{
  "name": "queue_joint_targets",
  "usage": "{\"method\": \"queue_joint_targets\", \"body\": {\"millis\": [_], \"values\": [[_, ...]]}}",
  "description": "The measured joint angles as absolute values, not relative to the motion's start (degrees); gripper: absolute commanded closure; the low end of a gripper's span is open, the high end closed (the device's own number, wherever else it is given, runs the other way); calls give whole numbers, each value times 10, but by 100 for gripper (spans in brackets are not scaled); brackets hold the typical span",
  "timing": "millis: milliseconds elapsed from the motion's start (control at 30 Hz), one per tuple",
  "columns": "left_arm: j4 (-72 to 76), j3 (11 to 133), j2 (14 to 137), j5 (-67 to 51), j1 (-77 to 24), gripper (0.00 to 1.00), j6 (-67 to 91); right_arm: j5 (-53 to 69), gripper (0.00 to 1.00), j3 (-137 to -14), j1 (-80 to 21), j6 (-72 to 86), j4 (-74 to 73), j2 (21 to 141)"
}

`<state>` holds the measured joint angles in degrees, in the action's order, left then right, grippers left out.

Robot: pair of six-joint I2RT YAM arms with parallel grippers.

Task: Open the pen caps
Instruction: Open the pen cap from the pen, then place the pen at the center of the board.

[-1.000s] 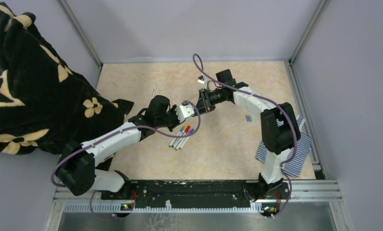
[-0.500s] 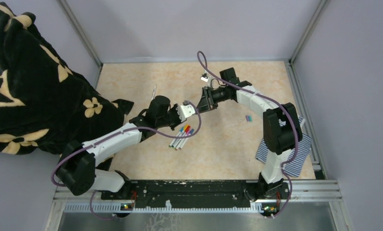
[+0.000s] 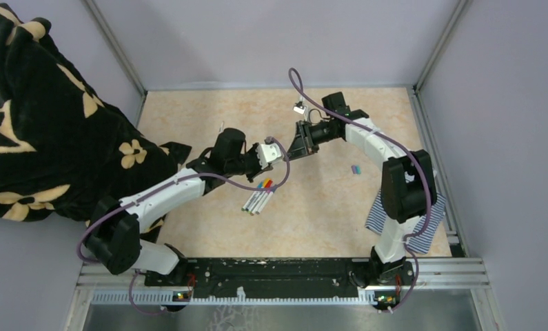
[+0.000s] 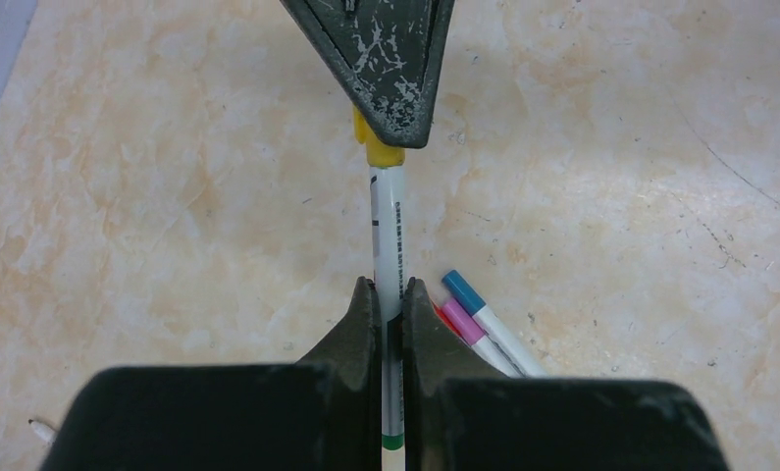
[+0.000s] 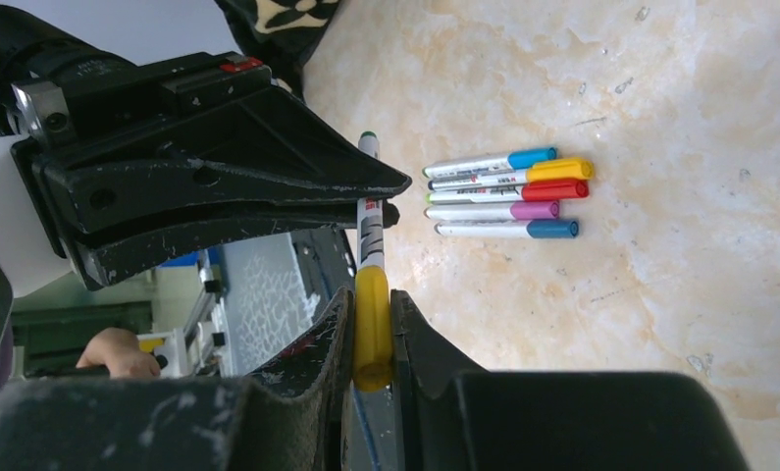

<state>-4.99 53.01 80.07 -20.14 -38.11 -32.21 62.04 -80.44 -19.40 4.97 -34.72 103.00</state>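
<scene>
My left gripper [image 3: 282,152] is shut on the white barrel of a pen [image 4: 387,235], above the table; its jaws [image 4: 390,294] press the barrel from both sides. My right gripper [image 3: 297,146] faces it and is shut on that pen's yellow cap [image 5: 372,324], which still touches the barrel end [image 4: 378,149]. Several more capped pens [image 3: 259,196] lie side by side below the grippers, with blue, yellow, red and pink caps [image 5: 547,191]. Two small loose caps [image 3: 356,169] lie on the table to the right.
A black flowered blanket [image 3: 50,124] covers the left side. A blue-and-white striped cloth [image 3: 422,221] lies by the right arm's base. A thin white stick [image 3: 221,128] lies on the far left of the beige table [image 3: 326,214]. Grey walls enclose the table.
Both grippers have shifted slightly right and away with the pen between them; the right arm has drawn back to the right. The pens on the table have not moved.
</scene>
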Motion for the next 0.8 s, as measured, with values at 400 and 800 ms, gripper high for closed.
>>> {"method": "queue_joint_targets", "body": {"millis": [400, 800], "values": [[-70, 556, 824, -228, -380, 100, -333, 596, 100, -819, -190, -4, -396, 1017], [-84, 575, 834, -247, -377, 100, -339, 601, 100, -819, -179, -11, -405, 1008]]}}
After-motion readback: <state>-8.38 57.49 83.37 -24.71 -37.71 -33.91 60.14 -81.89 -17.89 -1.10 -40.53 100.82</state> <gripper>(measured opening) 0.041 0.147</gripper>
